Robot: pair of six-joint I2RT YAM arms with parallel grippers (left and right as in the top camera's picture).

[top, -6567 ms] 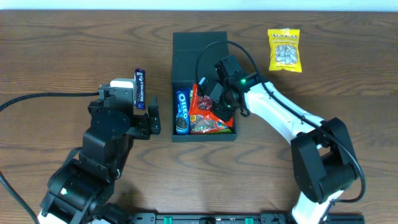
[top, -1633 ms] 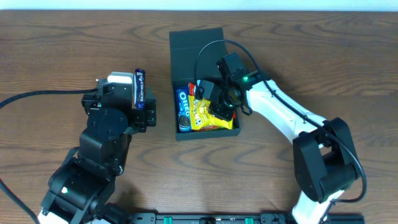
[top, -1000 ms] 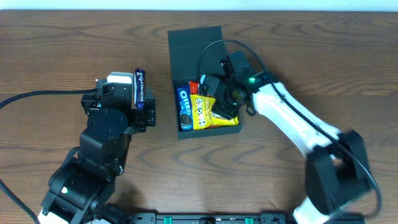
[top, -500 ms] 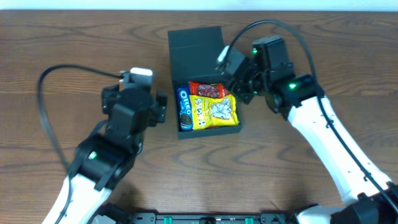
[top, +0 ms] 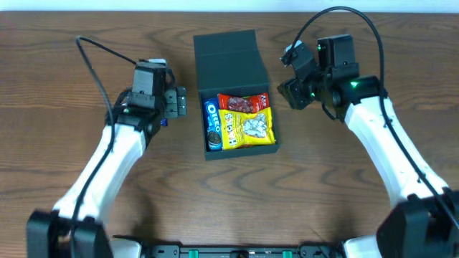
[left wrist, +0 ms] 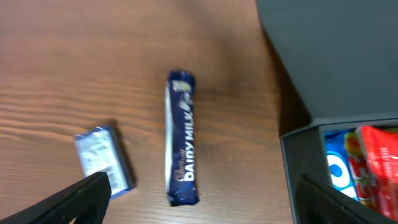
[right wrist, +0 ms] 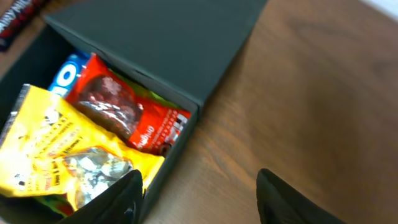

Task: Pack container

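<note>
The dark teal container [top: 269, 148] sits mid-table with its lid [top: 229, 51] folded back. Inside lie an Oreo pack [top: 211, 126], a red packet [top: 244, 104] and a yellow packet [top: 249, 129]. My right gripper [top: 285, 86] hovers open just right of the box, empty; in the right wrist view its fingers [right wrist: 124, 199] straddle the container wall [right wrist: 180, 140]. My left gripper [top: 176, 104] is open left of the box, above a Dairy Milk bar [left wrist: 181, 146] and a small blue wrapped sweet [left wrist: 102, 158] lying on the table.
The left arm covers most of the bar in the overhead view. A black cable [top: 93, 54] loops behind the left arm, another [top: 337, 14] over the right. Wooden table [top: 401, 43] extends around the box.
My right gripper left the yellow packet in the box and drew back to the right. The left arm swung toward the back, over the Dairy Milk bar.
</note>
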